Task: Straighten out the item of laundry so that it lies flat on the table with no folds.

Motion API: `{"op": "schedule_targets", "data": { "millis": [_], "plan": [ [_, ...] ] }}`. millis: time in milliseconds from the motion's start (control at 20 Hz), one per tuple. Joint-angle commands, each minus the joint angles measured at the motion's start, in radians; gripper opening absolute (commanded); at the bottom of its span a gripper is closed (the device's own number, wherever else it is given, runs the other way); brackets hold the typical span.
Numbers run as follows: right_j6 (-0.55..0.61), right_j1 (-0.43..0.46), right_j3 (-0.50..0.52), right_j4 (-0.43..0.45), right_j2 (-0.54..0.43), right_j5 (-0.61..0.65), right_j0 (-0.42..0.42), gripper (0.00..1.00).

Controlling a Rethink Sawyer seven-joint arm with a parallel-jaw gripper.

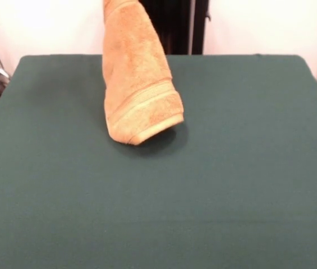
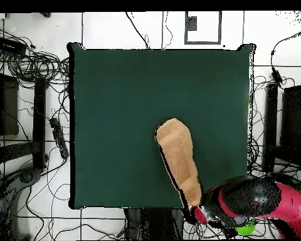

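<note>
The golden-orange towel (image 1: 138,78) hangs in a long bunched column from above the front view's top edge down to the table (image 1: 231,168). Its woven border band (image 1: 147,101) is at the low end, which casts a close shadow on the green cloth; I cannot tell whether it touches. The white label is hidden. In the overhead view the towel (image 2: 180,157) runs from mid-table to the table's (image 2: 115,113) near edge, where my gripper (image 2: 200,210) holds its upper end. The gripper is out of the front view.
The red and black arm (image 2: 259,204) reaches in from the lower right of the overhead view. Cables (image 2: 34,75) and dark stands (image 2: 291,119) lie on the floor around the table. The black pedestal (image 1: 175,25) stands behind the table's far edge.
</note>
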State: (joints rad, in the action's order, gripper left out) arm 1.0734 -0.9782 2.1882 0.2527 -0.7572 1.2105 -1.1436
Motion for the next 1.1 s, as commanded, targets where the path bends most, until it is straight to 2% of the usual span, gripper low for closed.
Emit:
{"op": "schedule_targets", "data": {
  "millis": [50, 450, 1000, 1100],
  "plan": [
    [0.186, 0.025, 0.025, 0.110, 0.087, 0.158, 0.113, 0.00],
    [0.207, 0.050, 0.012, 0.166, 0.183, 0.200, 0.166, 0.00],
    [0.202, 0.075, 0.012, 0.188, 0.275, 0.141, 0.215, 0.00],
    [0.212, 0.096, 0.034, 0.225, 0.311, 0.104, 0.214, 0.00]
  ]
}}
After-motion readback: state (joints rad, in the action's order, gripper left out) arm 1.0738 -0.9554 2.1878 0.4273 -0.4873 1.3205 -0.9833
